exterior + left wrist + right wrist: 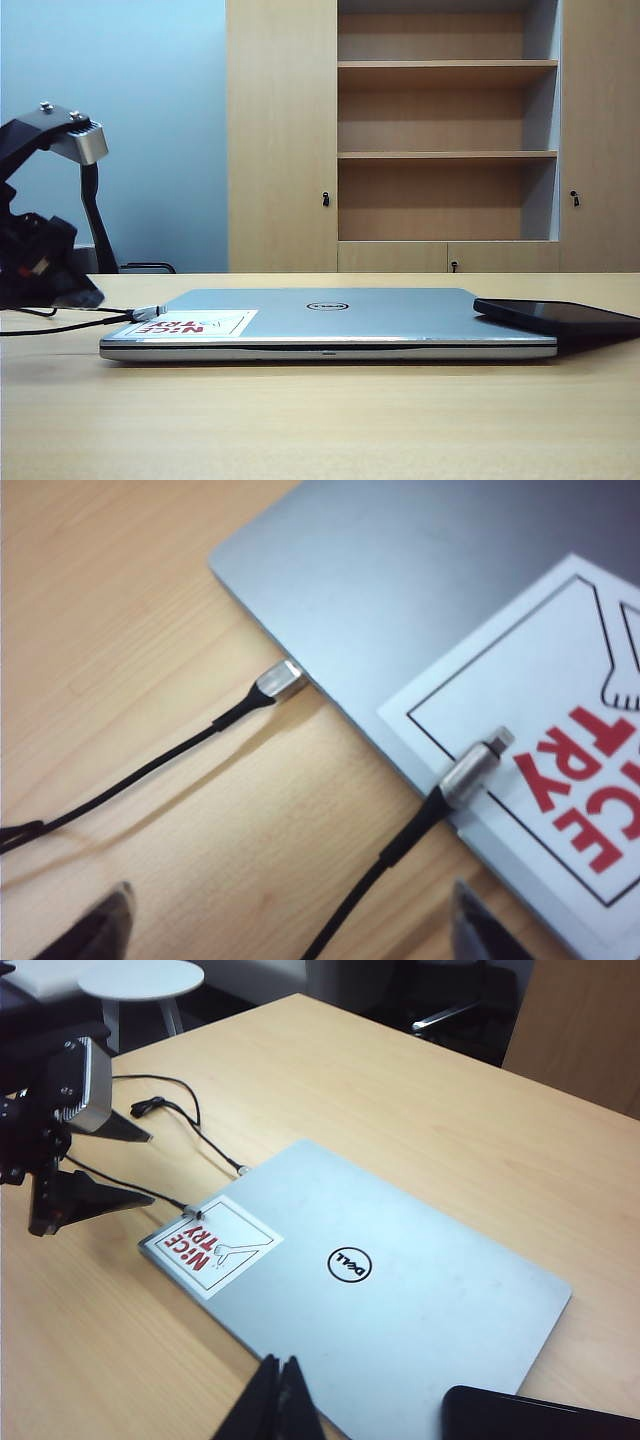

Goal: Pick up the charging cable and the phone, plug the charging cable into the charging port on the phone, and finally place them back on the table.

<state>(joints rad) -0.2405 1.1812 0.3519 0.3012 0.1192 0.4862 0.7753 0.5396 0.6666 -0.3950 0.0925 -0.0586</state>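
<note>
Black charging cable is lying between the spread left gripper; a misaligned closure risks missing. Right gripper, pinched together, is hovering lower centre.

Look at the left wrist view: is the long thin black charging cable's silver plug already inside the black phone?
No: the long thin black charging cable's silver plug rests on the closed silver-grey laptop's red-and-white sticker, no phone showing in that view.

Lighting's even and bright, shadows stay soft. Left wrist view is kinda blurry, especially the left gripper fingertips; laptop lid shows mild sheen.
</note>
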